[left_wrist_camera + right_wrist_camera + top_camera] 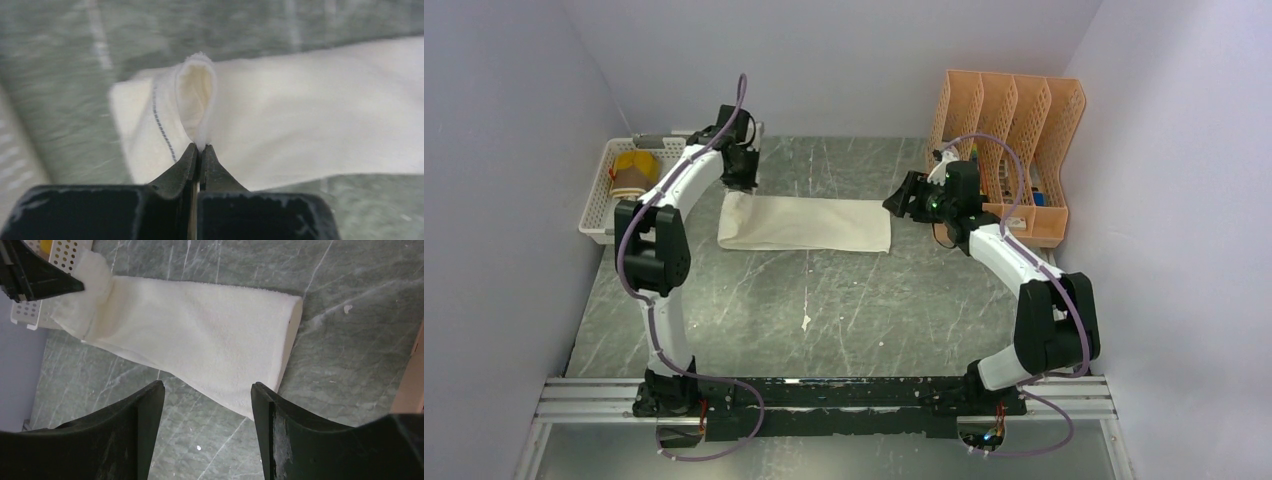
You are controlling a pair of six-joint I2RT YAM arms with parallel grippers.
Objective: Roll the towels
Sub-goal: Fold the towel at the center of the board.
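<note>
A cream-white towel (809,222) lies folded in a long strip on the marble table. My left gripper (742,185) is shut on the middle of its left end and holds that part pinched up in a small loop (196,100) above the fingertips (200,148). My right gripper (894,203) hovers at the strip's right end, open, with nothing between its fingers (207,385); the towel's near right corner (245,390) lies just beyond them. The mustard-yellow and brown towel (634,172) sits rolled in the basket at the left.
A white perforated basket (594,215) stands at the table's left edge, close behind the left arm. An orange slotted file organizer (1009,130) stands at the back right, beside the right arm. Grey walls close in both sides.
</note>
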